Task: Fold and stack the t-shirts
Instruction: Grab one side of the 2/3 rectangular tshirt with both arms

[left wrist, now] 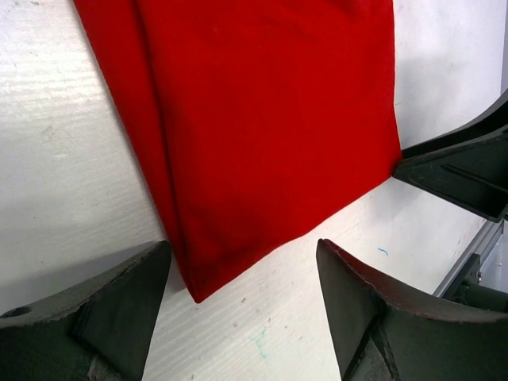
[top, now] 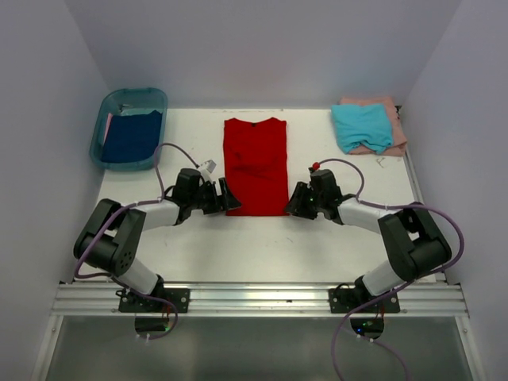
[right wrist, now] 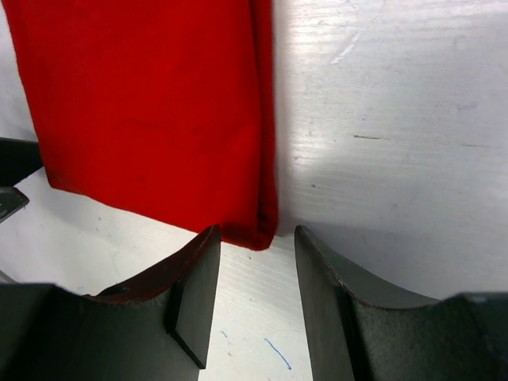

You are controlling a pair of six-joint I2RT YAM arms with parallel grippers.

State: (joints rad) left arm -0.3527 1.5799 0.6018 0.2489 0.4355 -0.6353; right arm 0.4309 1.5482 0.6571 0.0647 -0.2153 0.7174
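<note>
Red t-shirt: soft matt cloth, smooth with faint creases. White table: matt, faintly streaked and scuffed. Right gripper fingers: dark, matt, slightly grainy plastic. Tub: glossy translucent teal plastic. Front rail: brushed silver metal.

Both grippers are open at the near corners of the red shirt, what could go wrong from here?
1. In the left gripper, the corner of the red shirt lies close by one finger, not centred, so the pinch may catch little cloth and slip.
2. At the right gripper the shirt's edge shows stacked layers; pinching only the top ones would likely open the fold.
3. If one corner rises first, the fold may skew.
</note>
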